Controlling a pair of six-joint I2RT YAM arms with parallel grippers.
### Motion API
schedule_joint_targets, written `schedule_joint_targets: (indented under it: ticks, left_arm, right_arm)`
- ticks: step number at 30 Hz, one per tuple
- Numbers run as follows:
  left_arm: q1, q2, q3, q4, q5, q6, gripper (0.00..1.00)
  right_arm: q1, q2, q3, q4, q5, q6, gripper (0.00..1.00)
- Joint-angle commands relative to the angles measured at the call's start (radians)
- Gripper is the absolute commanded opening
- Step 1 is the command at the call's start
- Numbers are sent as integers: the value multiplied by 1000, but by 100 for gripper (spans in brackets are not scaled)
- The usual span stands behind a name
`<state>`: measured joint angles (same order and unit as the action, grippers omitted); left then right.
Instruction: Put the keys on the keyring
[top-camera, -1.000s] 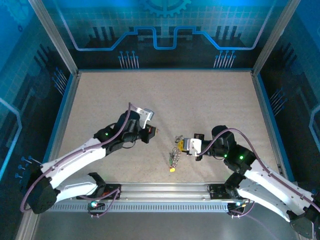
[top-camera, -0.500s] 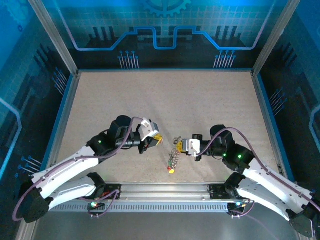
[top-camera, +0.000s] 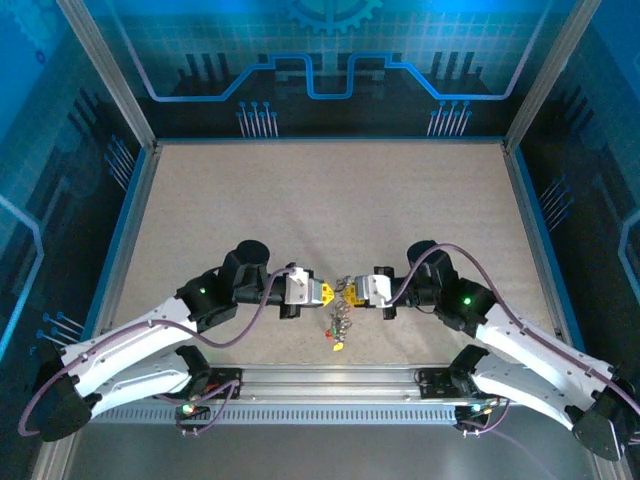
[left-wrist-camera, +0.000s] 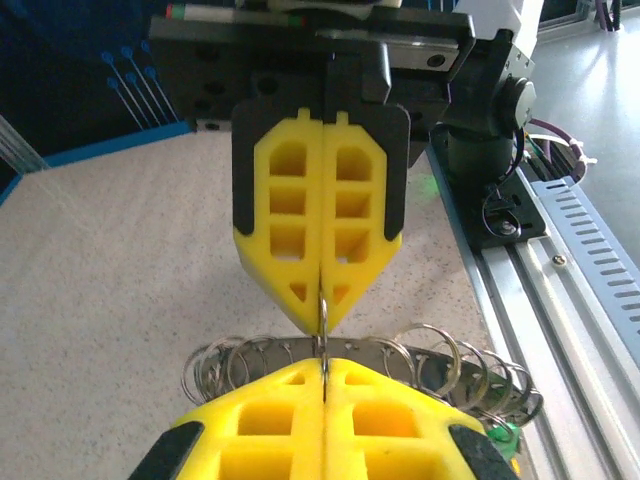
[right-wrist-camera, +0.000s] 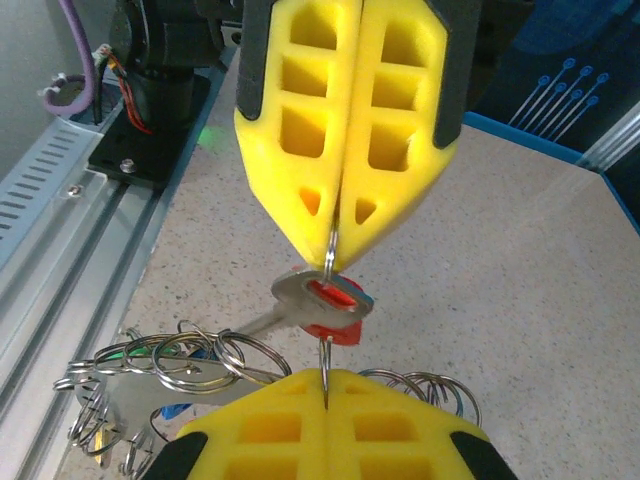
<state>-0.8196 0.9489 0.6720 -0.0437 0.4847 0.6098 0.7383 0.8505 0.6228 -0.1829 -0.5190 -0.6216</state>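
Note:
My left gripper (top-camera: 320, 292) and right gripper (top-camera: 357, 288) meet tip to tip at the table's near middle. Both are shut on the same small split ring (left-wrist-camera: 323, 338), pinched edge-on between the yellow fingers (left-wrist-camera: 250, 420). In the right wrist view a red-headed key (right-wrist-camera: 330, 300) hangs threaded on that ring between my right gripper (right-wrist-camera: 326, 376) and the left gripper (right-wrist-camera: 331, 262). The keyring (left-wrist-camera: 400, 352), a flat grey band carrying several split rings, hangs just below the tips. A green key (left-wrist-camera: 502, 436), a blue key (right-wrist-camera: 176, 410) and a yellow key (top-camera: 338, 347) dangle from it.
The aluminium rail (top-camera: 330, 385) with both arm bases runs along the near edge, close under the hanging keys. Raised blue-edged walls (top-camera: 130, 215) border the speckled table (top-camera: 330, 200) on the left, right and back.
The left gripper rose and swung right and toward the near edge from mid-table to meet the right gripper. The right gripper shifted left with the key bunch. Both now pinch the same ring.

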Motion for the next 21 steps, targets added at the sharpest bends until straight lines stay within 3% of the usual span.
schedule_joint_targets:
  ticks: [1,5,21]
  left_arm:
    - [-10,-9,-11,51,5,69,0]
    - [-10,-5,-6,34,-30,103,0]
    - [-44,10,-9,18,4,193,0]
  right_arm:
    - [-12,4,47,28,-91,5,0]
    - [-12,16,61,11,-146,7,0]
    - [-13,54,79,-11,-137,16,0]
